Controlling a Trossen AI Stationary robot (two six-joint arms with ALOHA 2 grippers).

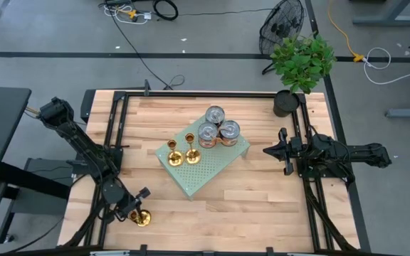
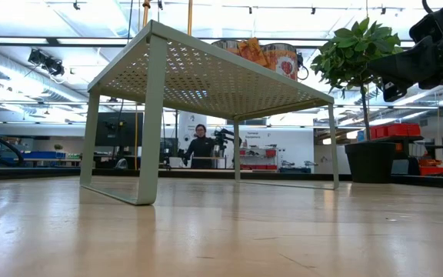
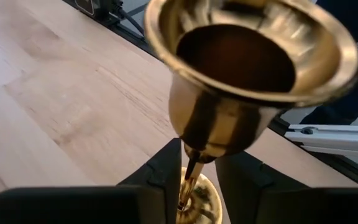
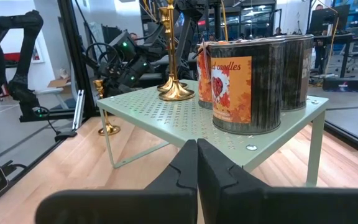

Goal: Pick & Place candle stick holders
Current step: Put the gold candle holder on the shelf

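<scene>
One gold candle stick holder (image 1: pixel 142 218) stands upright on its round base on the wood table near its near-left corner. My left gripper (image 1: pixel 135 211) is at it, slanting down. In the left wrist view the holder's cup (image 3: pixel 247 68) fills the picture, and the thin stem (image 3: pixel 190 171) runs between the gripper's two fingers, which are a narrow gap apart. Two more holders (image 1: pixel 174 155) (image 1: pixel 191 153) stand on the green perforated shelf (image 1: pixel 216 167). My right gripper (image 4: pixel 197 158) is shut on nothing and waits level at the table's right side. My left gripper has a finger (image 3: pixel 163 177) on each side of the holder's stem (image 3: pixel 189 180), high up, just below the cup. They come slanting down from the table's left. The stem lies close to one finger, with a gap to the other; I cannot tell whether it touches.
Three silver tin cans (image 1: pixel 218 128) with orange labels stand on the shelf's far end, next to the two holders. A potted plant (image 1: pixel 301 64) stands at the far right corner. Black rails (image 1: pixel 116 142) run along the table's sides. A person (image 2: pixel 201 148) shows in the room behind.
</scene>
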